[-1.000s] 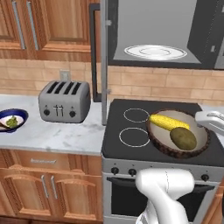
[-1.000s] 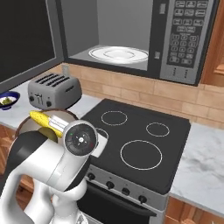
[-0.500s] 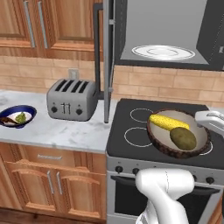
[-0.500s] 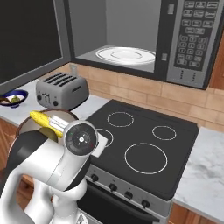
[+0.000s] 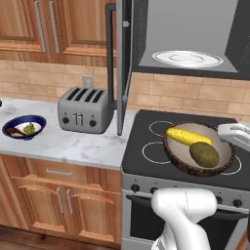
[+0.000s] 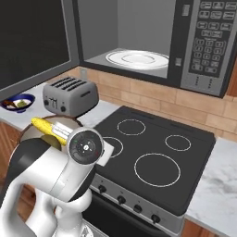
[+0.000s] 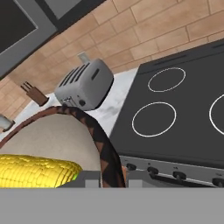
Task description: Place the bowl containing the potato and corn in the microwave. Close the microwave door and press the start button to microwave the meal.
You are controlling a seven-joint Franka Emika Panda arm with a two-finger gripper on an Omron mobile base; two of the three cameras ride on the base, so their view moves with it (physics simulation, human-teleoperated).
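Now, in your left base view, the bowl (image 5: 199, 148) hangs above the stove (image 5: 146, 161), toward 3 o'clock, with the corn (image 5: 188, 136) lying across its far side and the potato (image 5: 204, 154) just beside it at the near right. A white part of the arm reaches the bowl's rim from the right edge. The microwave (image 5: 190, 39) sits high at 1 o'clock, its turntable plate (image 5: 186, 58) bare, and the microwave door (image 5: 123, 63) stands swung out edge-on toward you, the dark handle running down it. Left of the door a toaster (image 5: 85, 111) rests on the tabletop (image 5: 73, 144), and a blue-rimmed bowl (image 5: 24, 128) with food bits sits at 9 o'clock.

Turn to your right base view: the corn (image 6: 48, 129) and a slice of the bowl (image 6: 33, 133) peek out behind the arm at 9 o'clock. The microwave (image 6: 139, 41) gapes open at 12 o'clock, keypad at its right, and the door (image 6: 34, 39) fills 10 o'clock.

Lastly, your hand view: the bowl's dark rim (image 7: 94, 133) arcs up from the bottom, the corn (image 7: 37, 170) inside it at 7 o'clock, the toaster (image 7: 85, 85) beyond. The fingers seem to be clamped on the rim, but their tips are hidden, so you cannot tell for sure.
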